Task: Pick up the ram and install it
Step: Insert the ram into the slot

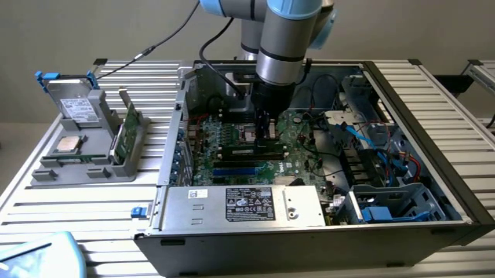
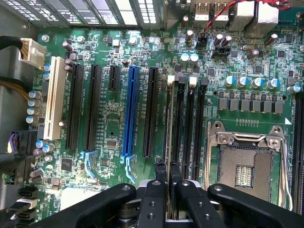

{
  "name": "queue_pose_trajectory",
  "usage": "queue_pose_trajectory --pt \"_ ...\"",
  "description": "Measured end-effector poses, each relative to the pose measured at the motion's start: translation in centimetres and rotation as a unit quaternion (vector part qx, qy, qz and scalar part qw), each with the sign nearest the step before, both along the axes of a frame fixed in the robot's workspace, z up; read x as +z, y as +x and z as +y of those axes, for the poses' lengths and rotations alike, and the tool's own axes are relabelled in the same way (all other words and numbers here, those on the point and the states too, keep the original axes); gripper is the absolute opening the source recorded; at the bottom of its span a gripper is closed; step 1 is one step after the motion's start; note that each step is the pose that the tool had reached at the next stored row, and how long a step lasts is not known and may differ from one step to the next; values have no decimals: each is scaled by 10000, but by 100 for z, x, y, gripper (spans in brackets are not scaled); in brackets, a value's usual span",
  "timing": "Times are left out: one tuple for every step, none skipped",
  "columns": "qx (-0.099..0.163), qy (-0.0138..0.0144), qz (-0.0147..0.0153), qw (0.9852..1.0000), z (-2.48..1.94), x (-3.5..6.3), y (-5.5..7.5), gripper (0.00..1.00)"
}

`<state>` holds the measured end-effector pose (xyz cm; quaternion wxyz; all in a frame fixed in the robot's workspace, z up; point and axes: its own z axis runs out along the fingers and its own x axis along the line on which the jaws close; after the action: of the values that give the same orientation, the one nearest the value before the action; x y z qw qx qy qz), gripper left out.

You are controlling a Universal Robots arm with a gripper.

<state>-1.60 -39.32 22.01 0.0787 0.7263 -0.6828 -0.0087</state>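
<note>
My gripper (image 1: 268, 138) reaches down into the open computer case (image 1: 456, 191), low over the green motherboard (image 1: 232, 136). In the wrist view its two black fingers (image 2: 160, 176) stand close together, shut on the ram (image 2: 169, 118). The ram shows edge-on as a thin strip running away from the fingertips. It lines up with the memory slot (image 2: 179, 123) nearest the black expansion slots, right at or in that slot. How deep it sits I cannot tell. The gripper (image 2: 167, 166) holds it near its middle.
An empty processor socket (image 2: 244, 166) with its metal frame lies beside the memory slots. A blue expansion slot (image 2: 129, 114) and black ones lie on the other side. A power supply (image 1: 243, 205) and cables (image 1: 363, 139) crowd the case. At the exterior view's left a grey fixture (image 1: 85, 165) holds a drive, a processor chip and a green card.
</note>
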Motion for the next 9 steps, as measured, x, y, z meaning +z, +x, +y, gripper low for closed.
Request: queue_pose_trajectory --pt "0 0 2 10000 0 0 0 14" --pt "0 0 4 10000 0 0 1 14" --pt "0 0 8 10000 0 0 2 14" --pt "1 0 13 10000 0 0 4 14" --pt "1 0 19 10000 0 0 5 14" --pt "1 0 25 10000 0 0 5 14" --pt "1 0 32 10000 0 0 6 14" --pt "1 0 39 10000 0 0 7 14" --pt "1 0 46 10000 0 0 7 14"
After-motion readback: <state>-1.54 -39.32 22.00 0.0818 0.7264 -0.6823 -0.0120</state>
